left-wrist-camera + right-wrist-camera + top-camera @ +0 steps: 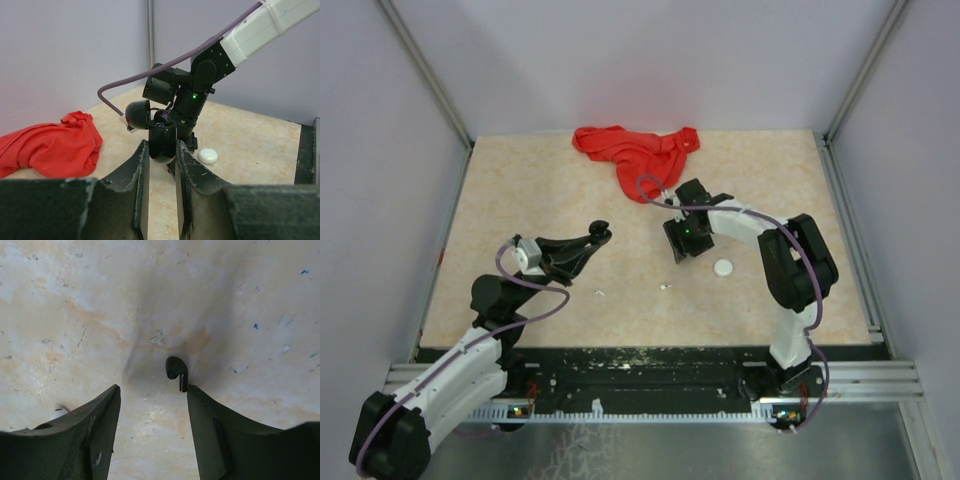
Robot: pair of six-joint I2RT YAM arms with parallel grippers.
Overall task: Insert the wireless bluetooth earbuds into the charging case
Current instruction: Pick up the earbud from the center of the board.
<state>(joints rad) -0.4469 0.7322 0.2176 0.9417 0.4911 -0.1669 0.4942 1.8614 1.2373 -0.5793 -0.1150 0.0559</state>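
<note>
**Bench** (520, 200), beige, carries a red cloth (638, 150) at upper centre of the overhead view. **Left claw** (162, 146) is clamped on a black charging case (162, 136) with its lid (137, 114) open, held above the bench left of centre. **Right claw** (153, 388) stands wide and empty, low over the bench. A black earbud (176, 371) lies just beside its right-of-frame finger (210, 420). A white case (723, 267) sits lower right of centre.

**Progress (judged):** the case is open and presented, and this earbud is not yet picked up or seated.

**Views:** only the right wrist view resolves the earbud. The left wrist view shows the open lid. The case's interior is unreadable.
</note>
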